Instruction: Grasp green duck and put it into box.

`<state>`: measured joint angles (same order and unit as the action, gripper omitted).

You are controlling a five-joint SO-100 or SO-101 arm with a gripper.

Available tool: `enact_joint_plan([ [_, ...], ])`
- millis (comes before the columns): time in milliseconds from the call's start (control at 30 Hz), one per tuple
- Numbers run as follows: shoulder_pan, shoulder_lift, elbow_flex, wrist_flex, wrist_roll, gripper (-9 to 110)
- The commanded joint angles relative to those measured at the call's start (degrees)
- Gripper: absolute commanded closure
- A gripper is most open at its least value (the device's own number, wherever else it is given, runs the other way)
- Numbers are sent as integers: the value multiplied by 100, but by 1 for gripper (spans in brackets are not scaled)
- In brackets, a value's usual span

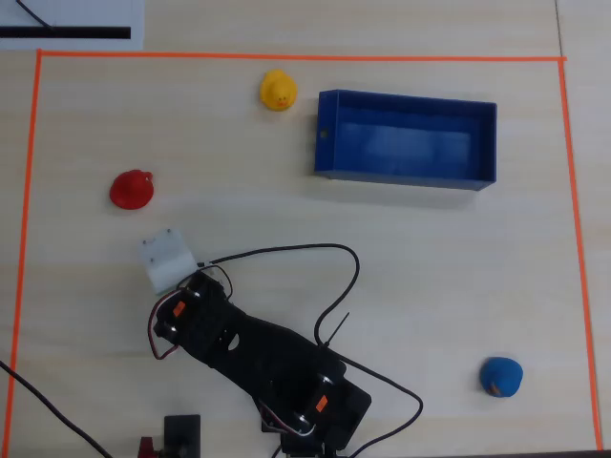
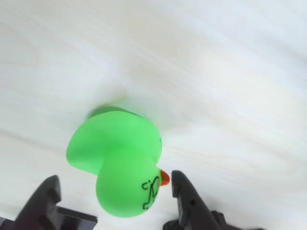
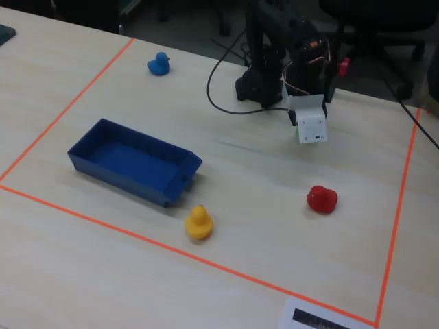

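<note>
The duck [image 2: 120, 160], glossy, rounded green rubber with an orange beak, sits on the pale wood table [image 2: 230, 72] between the gripper [image 2: 115, 196]'s two dark fingers [image 2: 189, 203], which stand open on either side, not visibly touching it. The box [image 1: 406, 138], a low-walled blue plastic tray, lies well apart.

We see an arm [image 1: 258, 358] built of black printed segments, lower centre of the overhead view. Small orange tabs mark two of its joints. A black cable [image 1: 315, 277] loops loosely above it, and thin red wires curl along its left side. At its tip, left of centre, sits a white boxy block [image 1: 168, 260]. In the wrist view, the gripper [image 2: 115, 189] shows along the bottom edge as two matte black fingers [image 2: 189, 203] with angular, pointed tips.
</note>
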<state>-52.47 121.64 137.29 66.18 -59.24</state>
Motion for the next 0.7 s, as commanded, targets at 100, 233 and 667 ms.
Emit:
enact_joint_plan([
  [100,220,9,-141,-79,-316,83],
  [233,334,-53,-352,35,-352,97],
  [667,598,-35,-1002,105,-290,101],
])
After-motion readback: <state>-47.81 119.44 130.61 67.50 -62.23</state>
